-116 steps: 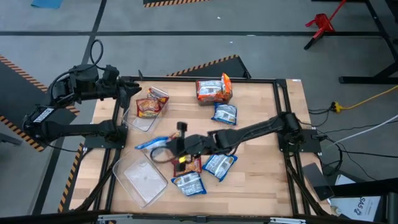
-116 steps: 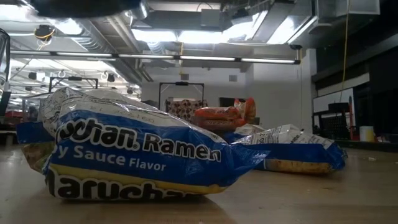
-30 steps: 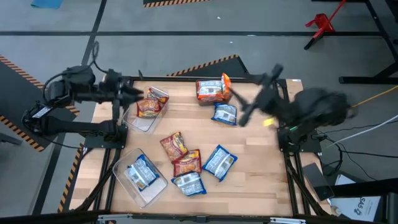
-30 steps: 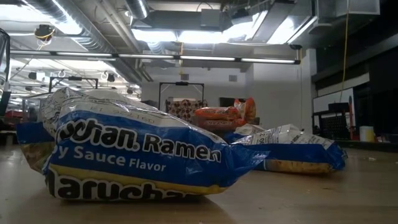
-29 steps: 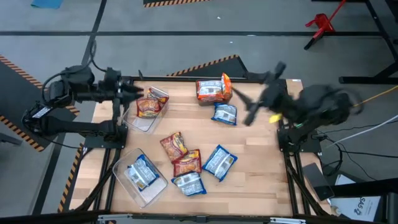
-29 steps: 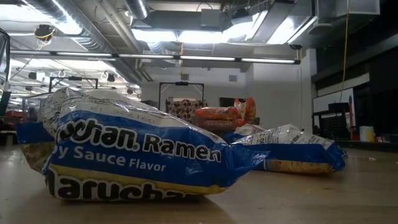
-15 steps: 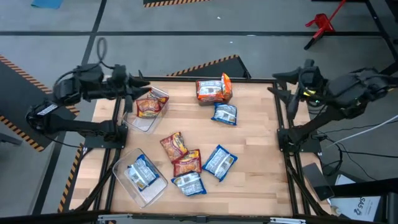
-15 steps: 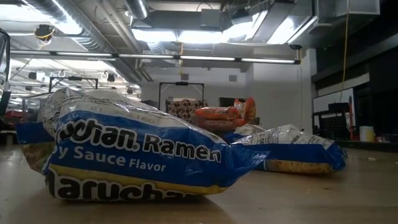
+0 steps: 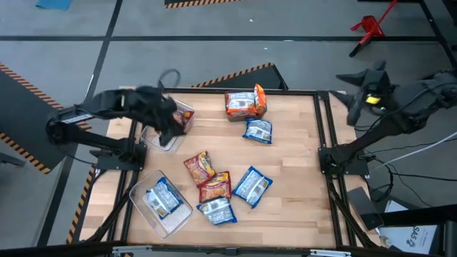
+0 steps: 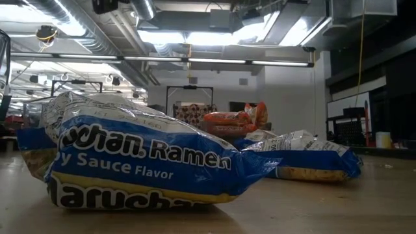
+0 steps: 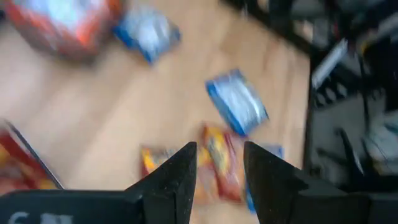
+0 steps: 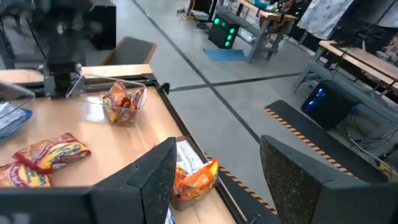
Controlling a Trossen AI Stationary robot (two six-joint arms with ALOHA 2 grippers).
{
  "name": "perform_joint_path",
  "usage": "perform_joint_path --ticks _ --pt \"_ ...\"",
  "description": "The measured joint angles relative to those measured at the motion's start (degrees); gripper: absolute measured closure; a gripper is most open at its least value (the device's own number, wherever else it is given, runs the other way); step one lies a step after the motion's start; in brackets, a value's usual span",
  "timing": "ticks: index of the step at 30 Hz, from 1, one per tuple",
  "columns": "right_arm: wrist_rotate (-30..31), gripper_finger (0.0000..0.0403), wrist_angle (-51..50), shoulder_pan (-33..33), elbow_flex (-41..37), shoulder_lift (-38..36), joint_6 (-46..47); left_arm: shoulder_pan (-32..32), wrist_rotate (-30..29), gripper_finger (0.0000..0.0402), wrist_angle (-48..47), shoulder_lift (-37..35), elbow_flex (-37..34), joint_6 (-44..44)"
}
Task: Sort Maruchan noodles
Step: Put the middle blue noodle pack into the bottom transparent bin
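You are dealing with light, crinkly noodle packets [image 9: 214, 187] that are likely sliding easily on the smooth desk [image 9: 293, 150] and giving a little under pressure, while the dry block inside is probably snapping if squeezed hard, so you are best pinching a packet across its short width near the middle, or by a sealed end flap (the flap is thin and may slip). The packets are showing as small flat rectangles, some blue and white, some orange-red with yellow; the blue one closest to the low camera [image 10: 140, 159] is reading soy sauce flavour. A cluster of four is lying near the front centre of the desk, two more are sitting at the far edge [image 9: 246, 103] with a blue one just beside them [image 9: 258, 131], one blue packet is resting in the near clear bin [image 9: 143, 203], and an orange-red one is lying in the far clear bin [image 9: 187, 113]. The left gripper [image 11: 216, 168] is hovering over the far bin with its fingers partly apart and holding nothing. The right gripper [image 12: 214, 165] is waiting off the desk's right side, fingers apart and empty.
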Motion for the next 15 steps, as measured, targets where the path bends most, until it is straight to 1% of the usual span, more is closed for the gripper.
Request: perform_joint_path --ticks 2,4,6,10,15 --pt "1.39 0.0187 -0.06 -0.02 -1.97 -2.74 0.9 -3.81 0.9 0.0275 -1.62 1.58 0.07 -3.14" --pt "2.76 0.0187 0.26 -0.02 -4.36 -5.27 1.59 -8.02 0.36 0.0275 -2.45 3.47 0.07 -6.39" --pt "4.07 0.0187 1.33 -0.02 -7.13 -7.82 1.7 -12.35 -2.11 0.0275 -2.26 5.06 0.07 -9.82" --pt "4.04 0.0187 5.4 -0.02 -13.38 -12.31 1.64 -19.66 -7.34 0.0275 -4.9 7.51 0.07 -16.32" --pt "4.18 0.0187 10.69 -0.02 -21.7 -18.04 1.65 -28.0 -11.13 0.0275 -8.88 9.47 0.07 -24.45"
